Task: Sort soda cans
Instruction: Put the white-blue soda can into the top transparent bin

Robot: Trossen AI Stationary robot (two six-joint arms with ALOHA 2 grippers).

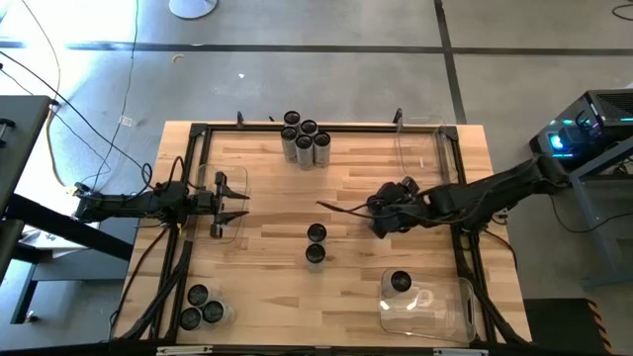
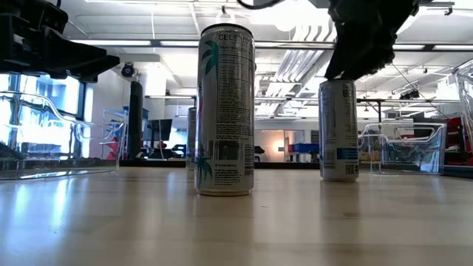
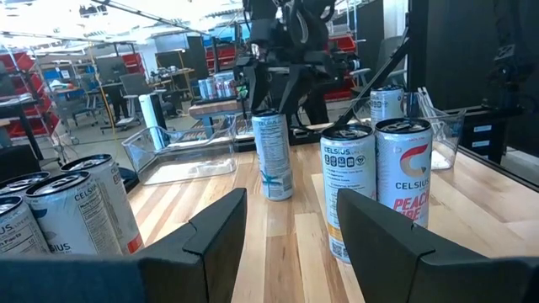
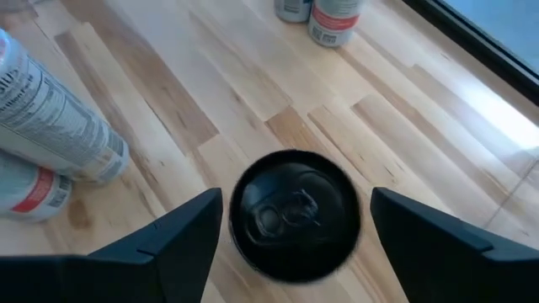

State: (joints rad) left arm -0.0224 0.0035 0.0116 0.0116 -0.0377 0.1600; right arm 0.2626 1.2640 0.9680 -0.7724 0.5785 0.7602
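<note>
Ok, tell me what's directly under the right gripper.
Under the right gripper, whose fingers are spread open, one soda can stands upright on the wooden table. The right wrist view shows its dark top with pull tab. The can's sides and label are hidden from that angle.

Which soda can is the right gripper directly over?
The lone silvery-grey, dark-topped can under the right gripper, mid-table right of centre, framed by its open fingers; the other cans stand clear of it.
</note>
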